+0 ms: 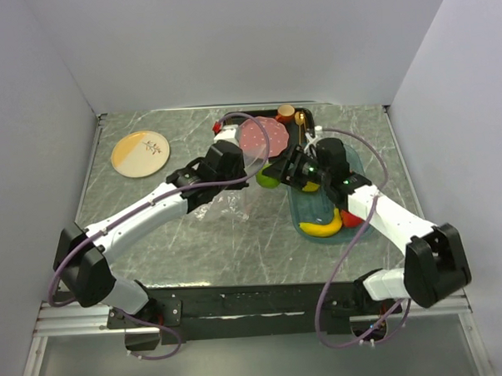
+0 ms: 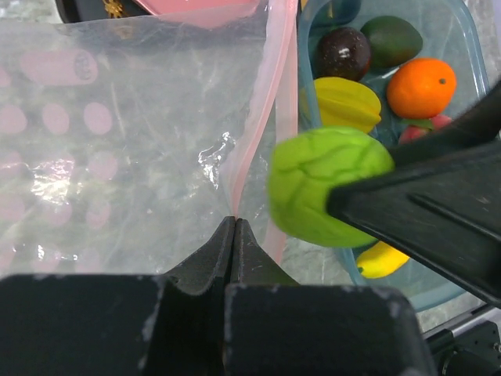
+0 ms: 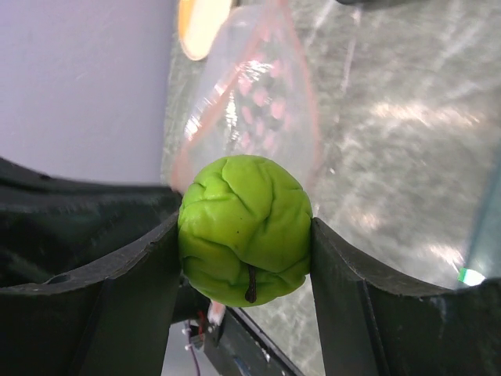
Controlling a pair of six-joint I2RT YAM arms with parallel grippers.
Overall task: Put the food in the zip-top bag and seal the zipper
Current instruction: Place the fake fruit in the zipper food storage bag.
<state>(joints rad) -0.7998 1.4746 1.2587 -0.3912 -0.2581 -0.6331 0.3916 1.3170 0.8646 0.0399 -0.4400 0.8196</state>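
The zip-top bag point(image 2: 117, 157) hangs crinkled over the marble table, its pale pink zipper point(image 2: 262, 117) running to my left gripper point(image 2: 235, 221), which is shut on the bag's mouth edge. My right gripper point(image 3: 244, 235) is shut on a wrinkled green cabbage point(image 3: 244, 211) and holds it in the air just right of that mouth. From above, the cabbage point(image 1: 268, 180) hangs between the bag point(image 1: 234, 193) and the blue tray point(image 1: 306, 206). More food lies in the tray: an orange point(image 2: 421, 86), a yellow starfruit point(image 2: 344, 103), a dark fruit point(image 2: 343, 51) and a banana point(image 2: 382, 260).
A pink dotted plate point(image 1: 254, 136) sits on a black tray point(image 1: 306, 119) at the back. A cream and orange plate point(image 1: 139, 153) lies at the back left. Grey walls close in the table on three sides.
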